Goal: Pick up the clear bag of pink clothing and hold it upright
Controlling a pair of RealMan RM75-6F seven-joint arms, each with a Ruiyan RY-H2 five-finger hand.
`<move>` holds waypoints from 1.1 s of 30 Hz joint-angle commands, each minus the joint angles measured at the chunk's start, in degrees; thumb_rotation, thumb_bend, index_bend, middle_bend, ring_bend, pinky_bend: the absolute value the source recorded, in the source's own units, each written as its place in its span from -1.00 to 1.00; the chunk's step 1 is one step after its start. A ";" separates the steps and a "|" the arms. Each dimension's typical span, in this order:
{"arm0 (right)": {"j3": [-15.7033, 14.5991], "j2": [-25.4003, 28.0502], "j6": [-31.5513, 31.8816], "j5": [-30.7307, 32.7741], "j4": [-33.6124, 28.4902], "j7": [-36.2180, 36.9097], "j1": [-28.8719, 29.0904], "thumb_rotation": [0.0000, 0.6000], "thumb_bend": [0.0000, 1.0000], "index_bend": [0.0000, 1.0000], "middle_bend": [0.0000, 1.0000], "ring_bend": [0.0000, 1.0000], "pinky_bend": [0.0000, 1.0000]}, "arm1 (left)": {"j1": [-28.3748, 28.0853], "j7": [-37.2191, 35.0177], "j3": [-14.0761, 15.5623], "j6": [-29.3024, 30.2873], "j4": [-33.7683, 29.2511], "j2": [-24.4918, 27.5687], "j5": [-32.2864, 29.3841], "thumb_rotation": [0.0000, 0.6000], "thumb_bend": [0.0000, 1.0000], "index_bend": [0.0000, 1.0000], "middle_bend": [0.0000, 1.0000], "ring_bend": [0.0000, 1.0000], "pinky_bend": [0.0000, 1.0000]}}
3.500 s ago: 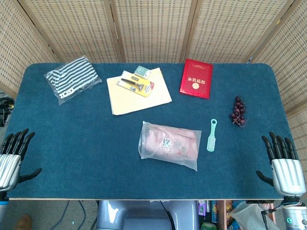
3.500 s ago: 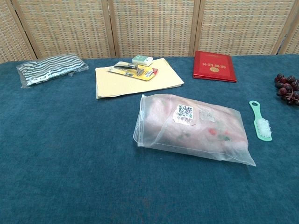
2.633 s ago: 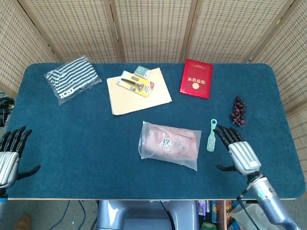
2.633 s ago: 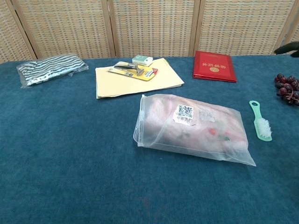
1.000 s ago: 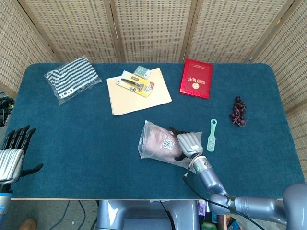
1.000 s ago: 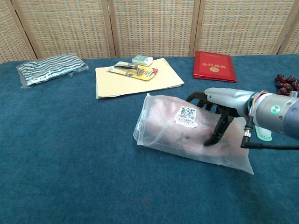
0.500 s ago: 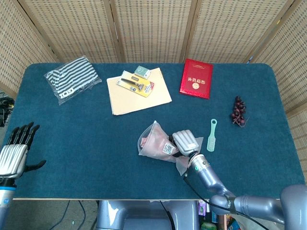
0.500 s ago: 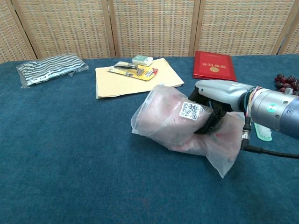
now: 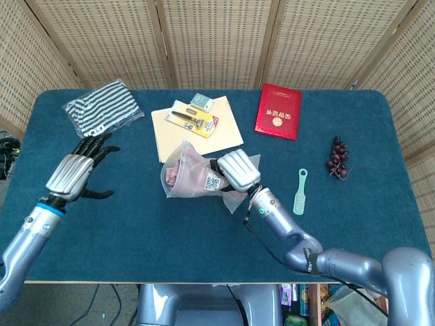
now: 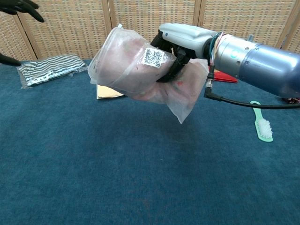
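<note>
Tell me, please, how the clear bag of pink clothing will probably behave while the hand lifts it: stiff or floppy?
Probably floppy: the clear bag sags around the right hand, one corner hanging loose. Its smooth film looks slippery. It seems light, since one hand holds it clear of the table.

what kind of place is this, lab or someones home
Most likely a lab test setup rather than a home: a blue-carpeted table ringed by woven rattan screens, with unrelated props laid out, such as a red booklet and a bunch of grapes.
</note>
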 commanded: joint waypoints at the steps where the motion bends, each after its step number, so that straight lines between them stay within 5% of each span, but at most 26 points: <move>1: 0.69 -1.59 -1.38 0.03 2.14 0.50 1.52 1.00 0.20 0.26 0.41 0.29 0.29 | -5.35 -1.65 -2.06 -4.92 2.73 -3.08 -3.14 1.00 -0.81 -0.48 -1.00 -1.00 -1.00; 33: 2.09 -3.11 -1.74 4.49 0.52 -2.76 3.59 1.00 0.20 0.26 0.41 0.29 0.29 | -14.81 7.02 0.56 -3.41 9.44 -17.06 -8.94 1.00 -0.81 -0.43 -1.00 -1.00 -1.00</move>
